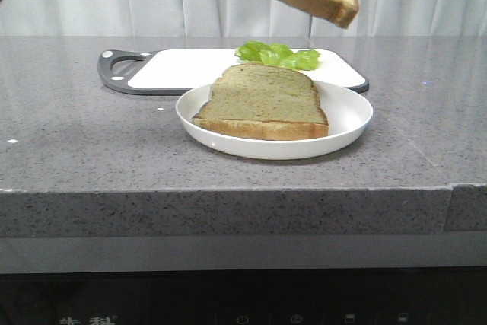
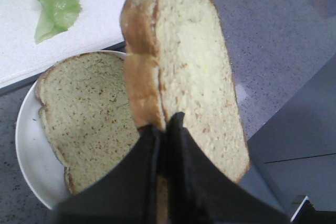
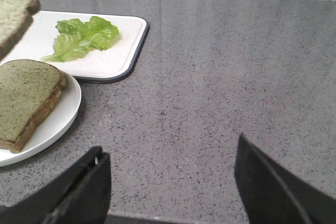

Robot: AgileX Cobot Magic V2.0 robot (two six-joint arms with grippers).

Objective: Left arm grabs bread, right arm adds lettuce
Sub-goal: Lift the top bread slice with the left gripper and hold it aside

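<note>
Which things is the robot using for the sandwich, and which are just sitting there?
For the job:
- held bread slice, in the left pincer
- lettuce leaf
- right pincer, open
- bread slice on the plate
- white plate

Just sitting:
- cutting board
- grey countertop

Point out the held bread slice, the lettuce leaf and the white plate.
held bread slice [image 2: 197,72], left wrist view, on its pale cut face.
lettuce leaf [image 3: 84,36], right wrist view, mid-leaf.
white plate [image 1: 346,112], front view, bare inner surface, right side.
</note>
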